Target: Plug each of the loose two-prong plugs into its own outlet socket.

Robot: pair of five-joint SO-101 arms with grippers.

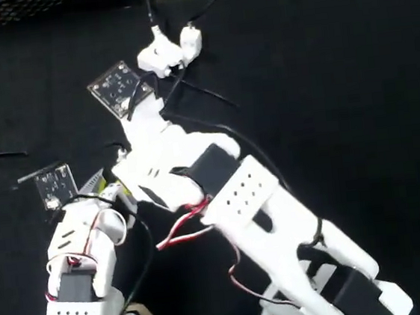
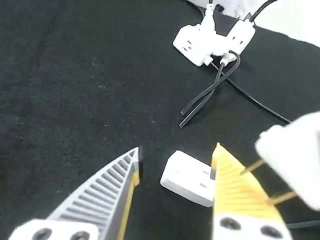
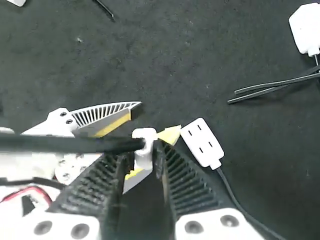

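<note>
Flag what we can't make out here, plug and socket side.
Left wrist view: plug blurred, cut off by the frame edge.
High view: an arm covers the near socket.
Right wrist view: right pincer hides the plug's prongs.
High view: far outlets too small to judge seating.

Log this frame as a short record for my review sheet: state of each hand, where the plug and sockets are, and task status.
left hand: open, fingers above the table, not around the near socket
right hand: shut on plug, black cord trailing
near socket: lying on the black cloth, slots visible
plug: prongs bare, close beside the near socket
far socket: toward the table's far edge, another white piece beside it
status: plug not yet inserted
</note>
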